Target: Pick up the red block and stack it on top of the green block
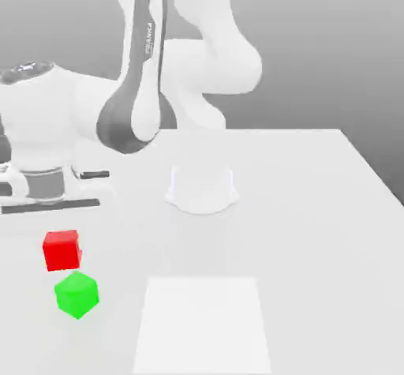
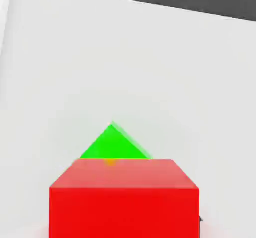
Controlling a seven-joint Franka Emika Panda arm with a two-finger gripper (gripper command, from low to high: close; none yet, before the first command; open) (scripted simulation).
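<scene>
Gripper (image 1: 61,244) clenched on the red block (image 1: 61,251), whose faces sit squarely between the fingers, well in from the tabletop's (image 1: 316,231) far edge, toward the exterior view's left. Whether the red block touches the tabletop, I cannot tell. Just beside it, farther from that edge, lies the green block (image 1: 76,294), a corner turned toward the exterior camera. Toward the tabletop's right edge from both is a pale square (image 1: 203,326), with the arm's base (image 1: 203,188) beyond.
</scene>
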